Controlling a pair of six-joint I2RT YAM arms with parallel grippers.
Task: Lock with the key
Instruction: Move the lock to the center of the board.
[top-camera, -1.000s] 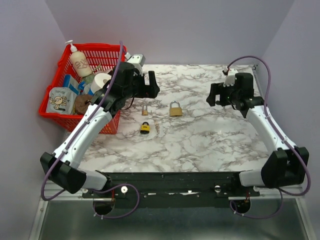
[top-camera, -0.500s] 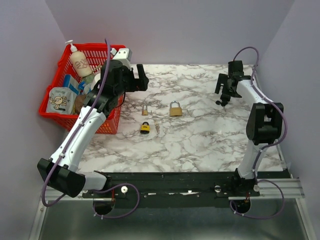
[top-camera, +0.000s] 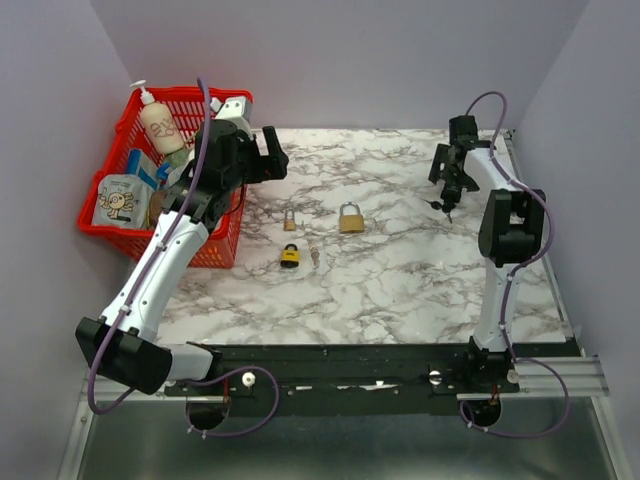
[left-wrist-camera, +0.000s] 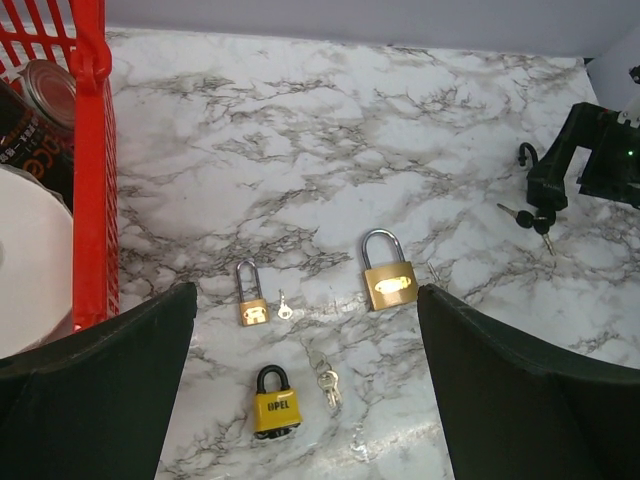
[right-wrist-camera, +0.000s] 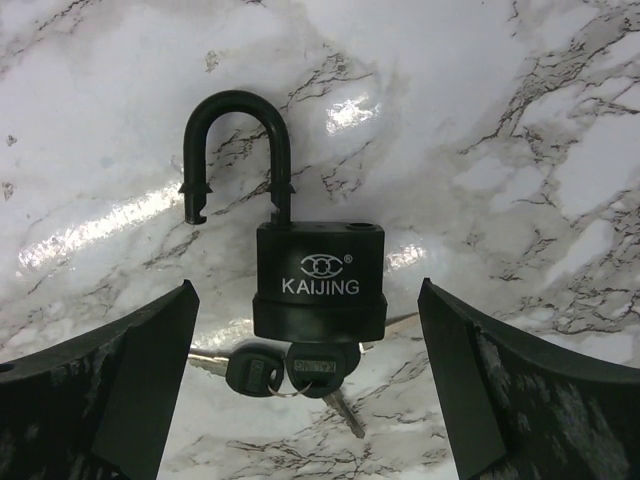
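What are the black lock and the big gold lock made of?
The black padlock looks like painted or plastic-coated metal: matte black, white printed letters. The big gold padlock seems polished brass: yellow shine, silvery shackle.

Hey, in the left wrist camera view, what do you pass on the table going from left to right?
Red basket → small brass padlock → loose keys → large brass padlock → black-headed keys. The yellow padlock is left out because it overlaps.

Both arms reposition
The left gripper (top-camera: 274, 157) pulls back toward the red basket (top-camera: 190, 93); the right arm (top-camera: 505, 240) lowers from a raised pose to a low reach, its right gripper (top-camera: 447, 190) tipping down over the black padlock (right-wrist-camera: 318, 290).
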